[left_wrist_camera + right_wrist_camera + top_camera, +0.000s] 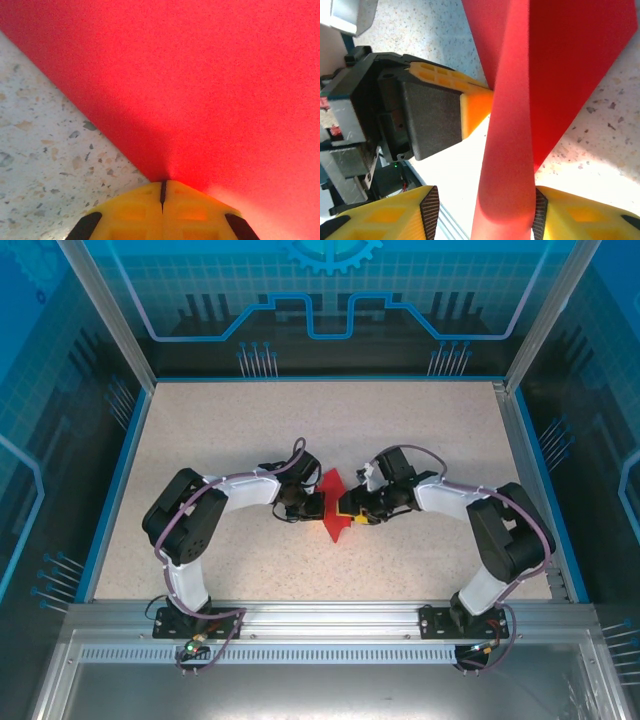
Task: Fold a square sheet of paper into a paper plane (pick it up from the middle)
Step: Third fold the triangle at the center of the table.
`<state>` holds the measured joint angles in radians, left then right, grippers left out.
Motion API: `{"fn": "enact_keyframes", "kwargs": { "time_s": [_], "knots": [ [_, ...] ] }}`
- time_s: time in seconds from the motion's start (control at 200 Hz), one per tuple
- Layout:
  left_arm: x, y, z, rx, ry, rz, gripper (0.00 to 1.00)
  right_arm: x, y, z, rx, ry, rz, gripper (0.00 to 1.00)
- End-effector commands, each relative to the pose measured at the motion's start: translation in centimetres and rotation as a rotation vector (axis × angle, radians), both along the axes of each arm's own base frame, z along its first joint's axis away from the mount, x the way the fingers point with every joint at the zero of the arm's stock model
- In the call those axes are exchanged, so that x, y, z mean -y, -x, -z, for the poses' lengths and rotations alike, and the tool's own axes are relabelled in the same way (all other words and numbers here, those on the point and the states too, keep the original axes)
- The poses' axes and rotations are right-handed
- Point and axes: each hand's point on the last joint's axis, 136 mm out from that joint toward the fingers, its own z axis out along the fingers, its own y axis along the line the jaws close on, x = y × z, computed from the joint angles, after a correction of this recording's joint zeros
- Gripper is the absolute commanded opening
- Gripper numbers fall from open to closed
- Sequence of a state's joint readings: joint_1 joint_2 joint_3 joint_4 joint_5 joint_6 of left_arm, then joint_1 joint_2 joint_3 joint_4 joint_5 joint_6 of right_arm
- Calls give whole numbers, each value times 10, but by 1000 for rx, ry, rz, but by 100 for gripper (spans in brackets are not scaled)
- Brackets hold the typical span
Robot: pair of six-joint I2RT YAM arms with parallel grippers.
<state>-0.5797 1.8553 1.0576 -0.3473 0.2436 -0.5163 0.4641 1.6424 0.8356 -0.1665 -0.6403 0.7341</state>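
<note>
Paper (333, 502) sits mid-table, lifted between both arms, which reach in low from left and right with elbows bent. Left gripper (163, 194) is pressed together, pinching the paper's left edge as far as I can tell, and right gripper (485, 212) is spread around an upright flap (not clamped yet). I'd close right slowly, square on the fold, with left as the anchor so the crease doesn't skew.

My left gripper (163, 191) pinching the paper (200, 75).
I see jaws closed on its edge, speckled table (40, 165) left of the paper.
</note>
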Motion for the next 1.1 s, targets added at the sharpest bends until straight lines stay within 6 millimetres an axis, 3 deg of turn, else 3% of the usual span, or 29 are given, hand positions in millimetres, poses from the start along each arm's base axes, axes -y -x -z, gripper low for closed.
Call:
{"fn": "enact_keyframes", "kwargs": {
  "time_s": [0.0,0.31,0.455,0.995,1.015,1.095],
  "knots": [
    [-32,22,49,-91,-152,-5,0,1,-2,-20,20,-71,12,53],
    [-32,23,53,-102,-152,-1,0,3,0,-29,23,-101,17,51],
    [-32,24,54,-106,-152,-1,0,7,1,-21,14,-62,16,50],
    [-31,23,54,-112,-154,6,0,34,16,4,10,212,-13,30],
    [-31,23,54,-111,-153,7,0,30,9,-4,35,206,-13,29],
    [-31,23,54,-113,-156,8,0,30,10,-5,43,229,-20,27]
  ]
}}
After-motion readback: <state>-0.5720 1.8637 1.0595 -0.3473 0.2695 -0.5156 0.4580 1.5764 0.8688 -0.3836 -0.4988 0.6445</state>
